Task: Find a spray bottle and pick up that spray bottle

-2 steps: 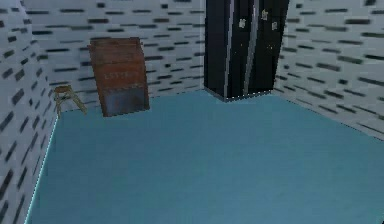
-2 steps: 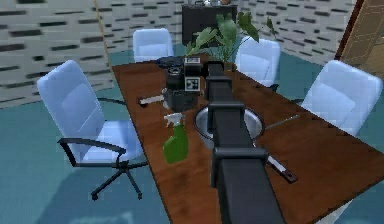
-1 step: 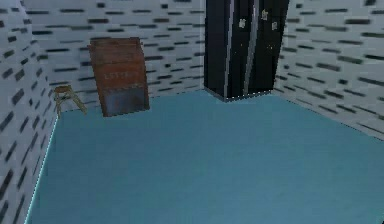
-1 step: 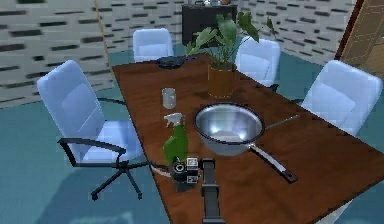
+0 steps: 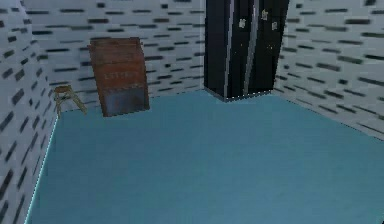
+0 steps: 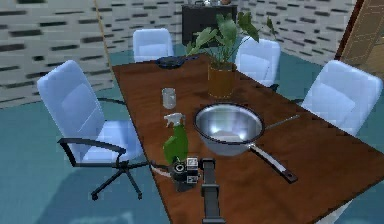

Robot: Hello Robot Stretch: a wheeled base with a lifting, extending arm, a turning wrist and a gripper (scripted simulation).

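A green spray bottle with a pale trigger head stands near the front edge of the brown wooden table in the arm side view. The arm's dark bar rises from the bottom edge, and my gripper sits just below the bottle at the table's edge. With the bottle standing on the table right behind the gripper, I cannot tell whether it holds anything.
On the table are a large metal pan with a long handle, a glass, a potted plant and a dark dish. Pale blue chairs surround it. The forward view has teal floor, a black fridge and a brown cabinet.
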